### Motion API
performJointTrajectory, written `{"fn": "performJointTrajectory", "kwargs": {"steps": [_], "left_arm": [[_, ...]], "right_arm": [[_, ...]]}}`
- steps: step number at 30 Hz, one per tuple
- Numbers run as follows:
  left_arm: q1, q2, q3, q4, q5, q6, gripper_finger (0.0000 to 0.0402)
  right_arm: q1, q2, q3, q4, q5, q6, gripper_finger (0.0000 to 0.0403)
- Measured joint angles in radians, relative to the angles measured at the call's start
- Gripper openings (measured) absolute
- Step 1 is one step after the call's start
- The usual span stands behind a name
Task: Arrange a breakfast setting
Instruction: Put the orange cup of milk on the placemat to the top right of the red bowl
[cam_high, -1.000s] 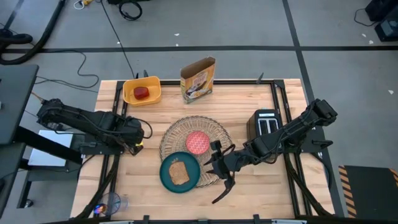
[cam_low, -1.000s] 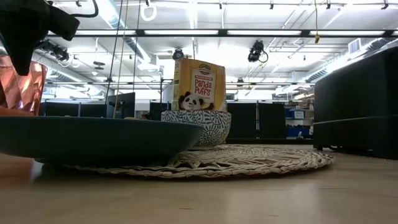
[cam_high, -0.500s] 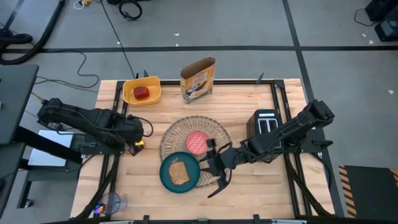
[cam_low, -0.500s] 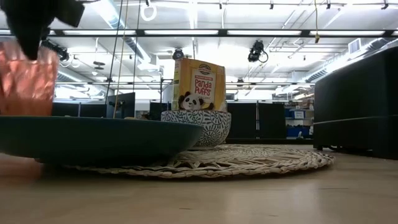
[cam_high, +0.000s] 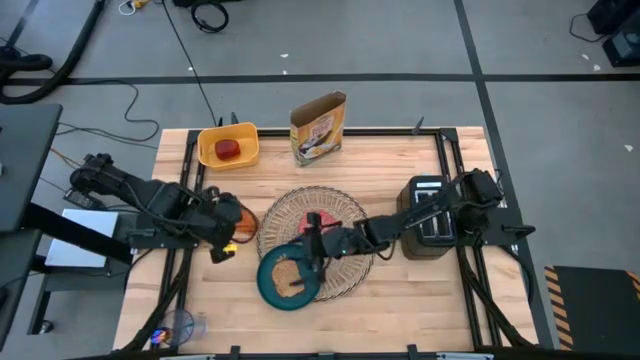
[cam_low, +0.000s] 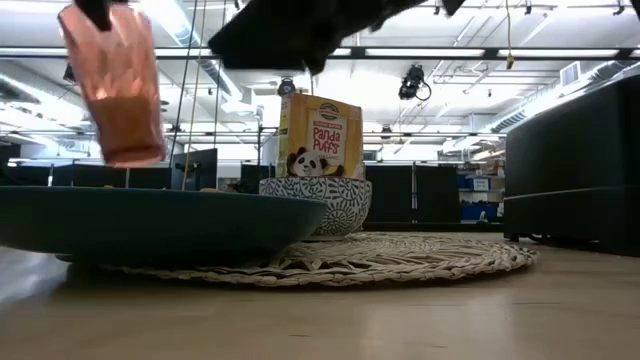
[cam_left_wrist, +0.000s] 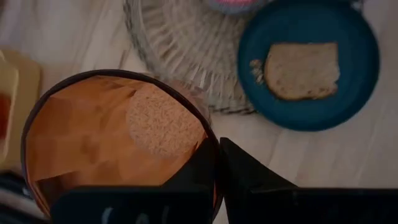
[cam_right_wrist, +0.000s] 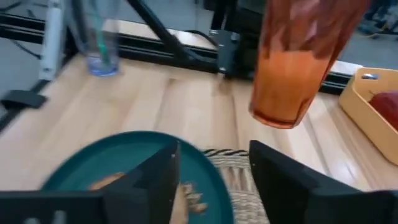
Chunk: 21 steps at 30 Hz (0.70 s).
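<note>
Low view shows "Panda Puffs" box (cam_low: 319, 135); left gripper (cam_left_wrist: 214, 163) clamps orange cup (cam_left_wrist: 118, 137), right gripper (cam_right_wrist: 211, 168) spread.

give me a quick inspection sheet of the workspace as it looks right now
surface: wooden table, black rails at both sides
job's things: straw placemat mid-table; teal plate with toast overlapping its near edge; red bowl on the mat; apple in the yellow bin; spoon: nothing seen
clutter: cereal box at the far edge, black toaster at right
grippers: left gripper shut on the orange cup, lifted off the table; right gripper open over the plate
cables: loose leads on the floor beyond the table
surroundings: clear tumbler by the near left corner
</note>
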Motion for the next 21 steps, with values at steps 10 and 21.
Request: {"fn": "performJointTrajectory", "kwargs": {"steps": [10,21], "left_arm": [[-0.039,0.058,0.035,0.082,-0.082,0.168,0.0015],[0.007,0.102,0.034,0.282,-0.104,0.376,0.0015]], "right_arm": [[-0.111,0.045,0.007,0.061,-0.037,0.029,0.0364],[-0.15,0.045,0.002,0.059,-0.086,-0.024,0.0377]]}}
